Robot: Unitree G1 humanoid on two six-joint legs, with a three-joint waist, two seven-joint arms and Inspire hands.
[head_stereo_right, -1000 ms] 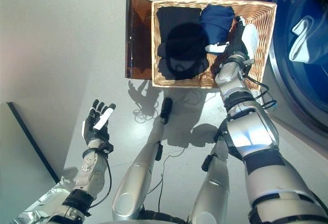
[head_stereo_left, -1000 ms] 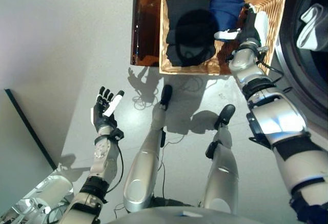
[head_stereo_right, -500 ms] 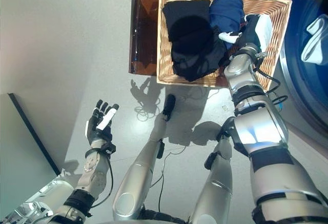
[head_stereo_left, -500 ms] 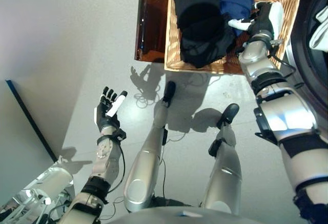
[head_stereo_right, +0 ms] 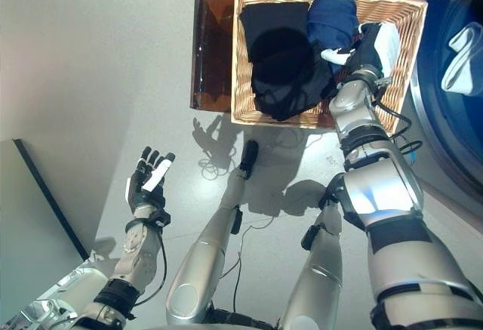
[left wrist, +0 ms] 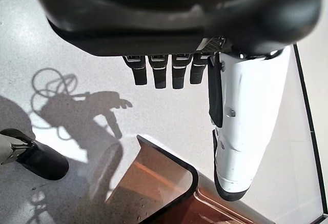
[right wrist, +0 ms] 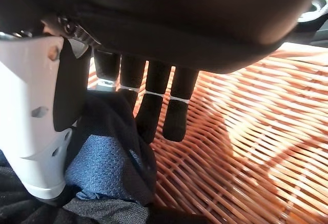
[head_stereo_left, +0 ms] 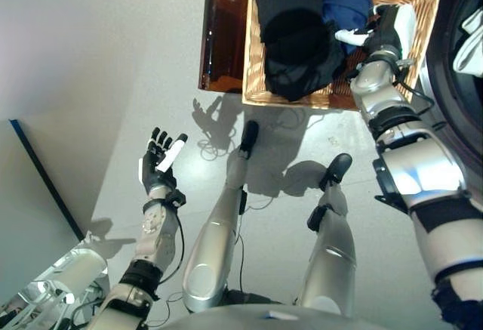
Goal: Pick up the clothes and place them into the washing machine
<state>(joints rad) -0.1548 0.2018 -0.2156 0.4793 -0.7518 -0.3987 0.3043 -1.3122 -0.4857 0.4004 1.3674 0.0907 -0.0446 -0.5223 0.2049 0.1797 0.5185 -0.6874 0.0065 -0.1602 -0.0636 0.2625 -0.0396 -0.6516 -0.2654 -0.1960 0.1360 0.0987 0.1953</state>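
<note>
Ahead of me, on the grey floor: a wicker basket [head_stereo_left: 431,13] with clothes in it, a brown translucent panel [head_stereo_left: 224,35] standing against its left side.
Black garment [head_stereo_left: 294,35]: I see it heaped across the left and middle of the basket, reaching the near wall.
Blue garment [head_stereo_right: 333,14]: bunched at the far side of the basket, to the right of the black one and touching it; in the right wrist view its knitted blue cloth [right wrist: 102,157] lies over dark fabric on the woven bottom.
Right hand [head_stereo_left: 385,28]: I have it down inside the basket at the right end, beside the blue garment. From its wrist camera the fingers [right wrist: 154,106] are closed on the fold of blue cloth, the white-covered thumb alongside; the blue garment is gripped.
Left hand [head_stereo_left: 160,165]: raised over bare floor well to the left of the basket, palm up, fingers spread and straight, holding nothing. Its wrist camera looks past them to the floor and a corner of the brown panel.
Washing machine [head_stereo_right: 460,118]: its round opening shows at the right edge, just beside the basket, with a white garment [head_stereo_right: 462,62] already lying inside the drum.
</note>
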